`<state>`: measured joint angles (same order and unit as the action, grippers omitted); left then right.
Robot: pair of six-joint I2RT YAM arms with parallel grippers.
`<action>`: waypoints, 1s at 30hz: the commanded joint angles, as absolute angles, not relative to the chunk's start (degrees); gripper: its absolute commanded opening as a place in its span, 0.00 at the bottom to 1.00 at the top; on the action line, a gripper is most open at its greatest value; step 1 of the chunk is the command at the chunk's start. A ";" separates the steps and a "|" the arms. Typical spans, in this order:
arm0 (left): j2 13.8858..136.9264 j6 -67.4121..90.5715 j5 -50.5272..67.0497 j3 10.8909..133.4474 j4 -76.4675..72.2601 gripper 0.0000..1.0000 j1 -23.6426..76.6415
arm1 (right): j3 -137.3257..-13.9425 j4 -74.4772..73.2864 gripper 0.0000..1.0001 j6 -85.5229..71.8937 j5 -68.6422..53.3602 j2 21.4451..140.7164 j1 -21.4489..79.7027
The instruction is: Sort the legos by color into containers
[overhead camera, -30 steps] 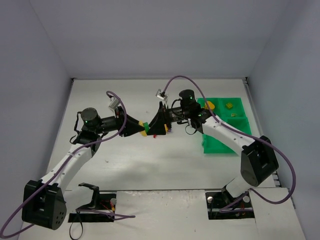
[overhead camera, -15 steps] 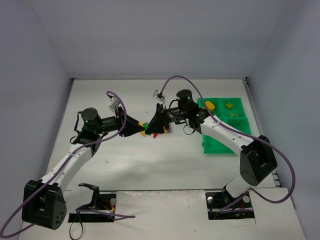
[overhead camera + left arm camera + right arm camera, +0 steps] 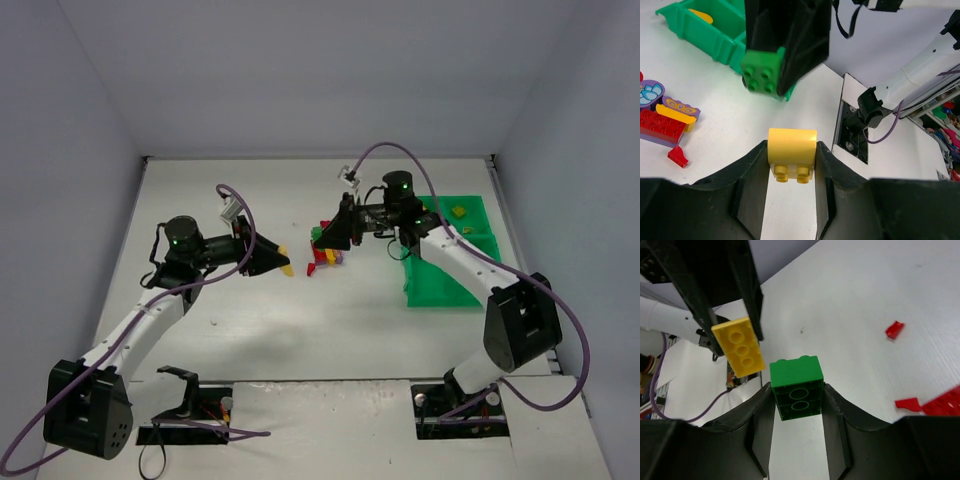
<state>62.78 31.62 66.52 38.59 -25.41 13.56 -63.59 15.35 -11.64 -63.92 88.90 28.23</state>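
We saw a flat white table (image 3: 250, 320) closed in by plain pale grey-lilac walls (image 3: 300, 80) on three sides, with the two arm bases bolted at its near edge and a purple cable looping off each arm. A bright green tray (image 3: 440, 290) sat on the right side of the table; its low walls split it into compartments, and small yellow pieces (image 3: 457, 211) lay in the far right one. Near the middle of the table lay a small heap of loose legos (image 3: 325, 256): a red studded brick, a purple plate with a yellow strip on it, and a few red slivers close by. The left gripper (image 3: 792, 150) was clamped on a yellow brick (image 3: 791, 145) with a smooth rounded back and two studs showing at its near end, held above the table just left of the heap. The right gripper (image 3: 797, 390) was clamped on a green brick (image 3: 796, 387), square with four studs on one face and round sockets on the other, held over the far edge of the heap. The two bricks faced each other, near but apart, both well clear of the tray.
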 commanded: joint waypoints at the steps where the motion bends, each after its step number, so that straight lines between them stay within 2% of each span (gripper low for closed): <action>1: 61.96 29.44 68.82 40.43 -27.60 0.00 13.97 | -63.20 16.88 0.00 -9.93 -66.09 84.29 24.00; 4: 61.88 29.27 67.94 40.52 -26.55 0.00 13.89 | -62.93 13.37 0.00 -7.65 -62.77 83.06 19.00; 6: 61.79 29.27 66.36 41.04 -24.88 0.00 13.97 | -62.75 9.86 0.00 -6.77 -55.68 82.36 13.92; 7: 61.79 29.27 65.84 41.31 -24.09 0.00 13.97 | -62.75 8.36 0.00 -6.59 -42.93 81.74 12.49; 9: 61.70 28.40 63.03 42.36 -19.18 0.00 14.06 | -62.93 4.06 0.00 -7.72 -26.10 81.74 10.38; 10: 61.70 27.69 61.97 43.84 -16.99 0.00 14.15 | -63.02 2.91 0.00 -8.17 -12.36 81.74 8.89; 13: 61.09 25.85 56.96 46.83 -6.10 0.00 14.41 | -63.45 0.80 0.00 -12.46 -0.21 81.65 3.63; 19: 58.80 24.26 49.93 50.62 3.57 0.00 15.20 | -66.17 0.26 0.00 -16.17 10.80 84.97 -3.06; 26: 58.27 24.34 46.06 52.64 7.47 0.00 16.26 | -71.36 0.26 0.09 -16.44 6.51 92.89 -7.82; 29: 58.80 24.70 44.48 53.26 9.13 0.00 16.35 | -73.29 0.26 0.18 -15.73 3.96 96.32 -8.00; 30: 59.49 24.87 44.04 53.96 9.84 0.00 16.43 | -74.26 0.26 0.24 -15.56 3.17 97.46 -8.17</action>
